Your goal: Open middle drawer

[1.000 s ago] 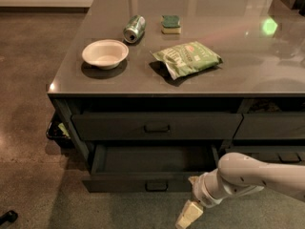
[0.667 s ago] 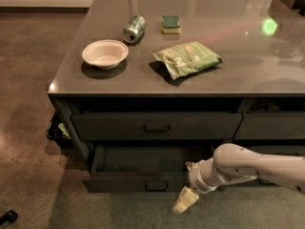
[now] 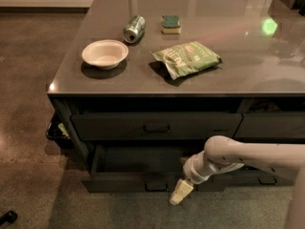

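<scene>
The middle drawer [image 3: 119,182] is pulled out from the cabinet, and its dark open inside shows below the drawer above it. Its small centre pull handle [image 3: 156,186] is on the low front edge. My gripper [image 3: 181,192] comes in from the right on a pale arm [image 3: 248,155]. It points down and to the left, just in front of the drawer front and a little right of the handle. It does not hold the handle.
The upper drawer [image 3: 157,126] is closed. On the grey countertop [image 3: 248,75] lie a white bowl [image 3: 105,54], a tipped green can [image 3: 134,28], a sponge [image 3: 170,24] and a green chip bag [image 3: 187,58]. More drawers stand at right [image 3: 269,125]. Bare floor lies at left.
My gripper and arm have moved left along the drawer front, closer to the handle. The drawer stays pulled out as before.
</scene>
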`<state>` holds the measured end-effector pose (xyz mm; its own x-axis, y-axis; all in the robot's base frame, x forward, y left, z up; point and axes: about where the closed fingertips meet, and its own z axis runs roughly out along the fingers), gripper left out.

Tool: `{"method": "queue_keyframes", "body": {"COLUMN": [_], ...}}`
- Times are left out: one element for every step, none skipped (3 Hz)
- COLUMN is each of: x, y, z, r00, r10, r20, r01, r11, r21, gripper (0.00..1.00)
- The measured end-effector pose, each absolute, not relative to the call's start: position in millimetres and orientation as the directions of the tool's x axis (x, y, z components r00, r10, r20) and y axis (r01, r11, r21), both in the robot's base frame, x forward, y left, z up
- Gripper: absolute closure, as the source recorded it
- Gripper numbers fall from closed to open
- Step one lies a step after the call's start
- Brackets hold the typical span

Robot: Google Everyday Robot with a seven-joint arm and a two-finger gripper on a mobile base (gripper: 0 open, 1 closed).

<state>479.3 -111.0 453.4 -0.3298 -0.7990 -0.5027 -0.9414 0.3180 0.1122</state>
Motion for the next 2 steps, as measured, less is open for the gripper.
{"method": "queue_keyframes", "body": {"x": [473.1,457.3], "y": [-110.0,-110.5], "z": [427.7,421.8], "r00": [-0.356,-0.376], "r10": [-0.796,-0.795], "r20": [-0.49,-0.477], "r01": [-0.935,-0.924], "r11": [0.298,0.285], "r21": [0.194,0.254], "gripper": [0.0,0.0]}}
